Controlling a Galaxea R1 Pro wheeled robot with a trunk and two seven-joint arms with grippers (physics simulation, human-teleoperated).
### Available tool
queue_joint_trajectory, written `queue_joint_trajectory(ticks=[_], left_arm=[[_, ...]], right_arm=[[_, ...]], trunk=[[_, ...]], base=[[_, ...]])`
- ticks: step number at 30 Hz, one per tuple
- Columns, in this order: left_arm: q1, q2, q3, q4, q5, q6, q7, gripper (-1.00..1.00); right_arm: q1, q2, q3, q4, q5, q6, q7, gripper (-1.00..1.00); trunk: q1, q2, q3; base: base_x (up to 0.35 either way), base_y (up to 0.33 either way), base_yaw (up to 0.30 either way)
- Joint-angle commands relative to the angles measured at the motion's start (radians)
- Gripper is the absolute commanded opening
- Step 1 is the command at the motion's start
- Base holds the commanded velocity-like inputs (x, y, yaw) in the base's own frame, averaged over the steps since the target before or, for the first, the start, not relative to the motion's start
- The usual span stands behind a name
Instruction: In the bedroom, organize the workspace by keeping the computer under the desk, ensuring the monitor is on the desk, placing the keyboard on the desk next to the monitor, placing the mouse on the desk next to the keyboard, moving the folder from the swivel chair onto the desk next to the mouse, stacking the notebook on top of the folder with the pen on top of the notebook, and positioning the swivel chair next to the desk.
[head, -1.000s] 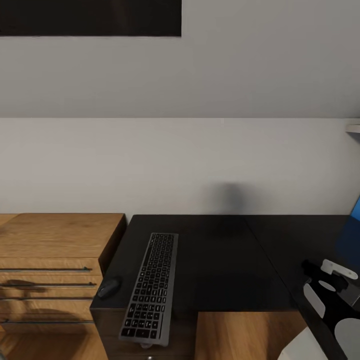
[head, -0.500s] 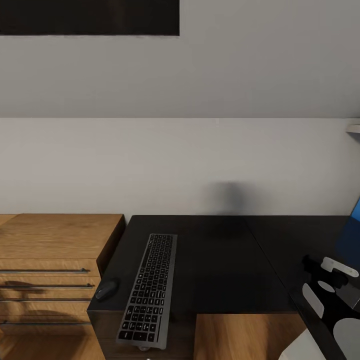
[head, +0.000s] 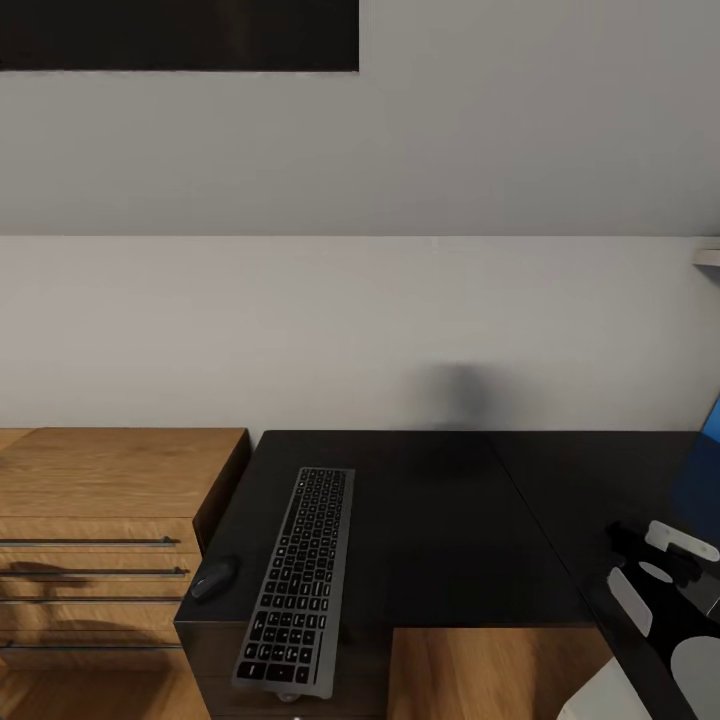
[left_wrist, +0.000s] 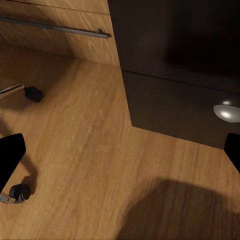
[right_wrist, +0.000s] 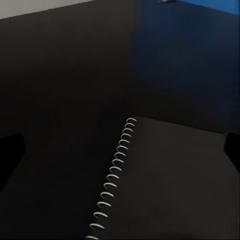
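- Two pairs of jaws spread wide: left gripper (left_wrist: 120, 165) fingertips black at both edges of its wrist view, nothing between, above wooden floor (left_wrist: 75, 165); right gripper (right_wrist: 120, 150) likewise apart, empty, above the notebook (right_wrist: 170, 185).
- Notebook spiral-bound, flat on the glossy black desk (right_wrist: 60, 75), blue panel reflection just beyond.
- Near left gripper: black drawer front with silver knob (left_wrist: 226, 113), chair casters (left_wrist: 21, 191) on floor.
- In head view: keyboard (head: 297, 581) lengthwise on desk (head: 440, 520), front end overhanging the edge; mouse (head: 211, 578) just beside, at the corner by the wooden dresser (head: 100, 490).
- Right arm (head: 660, 600) at lower right edge.
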Motion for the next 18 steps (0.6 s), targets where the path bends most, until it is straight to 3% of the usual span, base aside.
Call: queue_joint_trajectory(ticks=[1, 3, 4, 6, 18], left_arm=[[0.0, 0.001, -0.007, -0.001, 0.011, -0.005, 0.007, 1.0], [0.0, 0.001, -0.007, -0.001, 0.011, -0.005, 0.007, 1.0], [0.0, 0.002, -0.007, -0.001, 0.01, -0.006, 0.006, 1.0], [0.0, 0.003, -0.006, -0.002, 0.01, -0.006, 0.005, 1.0], [0.0, 0.002, -0.007, -0.003, 0.009, -0.006, 0.007, 1.0]], right_arm=[[-0.004, -0.003, 0.001, 0.001, -0.01, 0.015, -0.017, 1.0], [-0.008, -0.005, 0.001, 0.0, -0.01, 0.035, -0.042, 1.0], [-0.017, -0.007, 0.001, 0.001, -0.01, 0.079, -0.108, 1.0], [-0.019, -0.008, 0.001, 0.0, -0.011, 0.093, -0.127, 1.0], [-0.022, -0.013, 0.001, 0.001, -0.014, 0.108, -0.147, 1.0]], trunk=[[0.0, -0.001, -0.001], [0.0, -0.001, -0.001], [0.0, -0.001, -0.001], [0.0, -0.001, -0.001], [0.0, -0.001, -0.001]], base=[[0.0, 0.0, 0.0], [0.0, 0.0, 0.0], [0.0, 0.0, 0.0], [0.0, 0.0, 0.0], [0.0, 0.0, 0.0]])
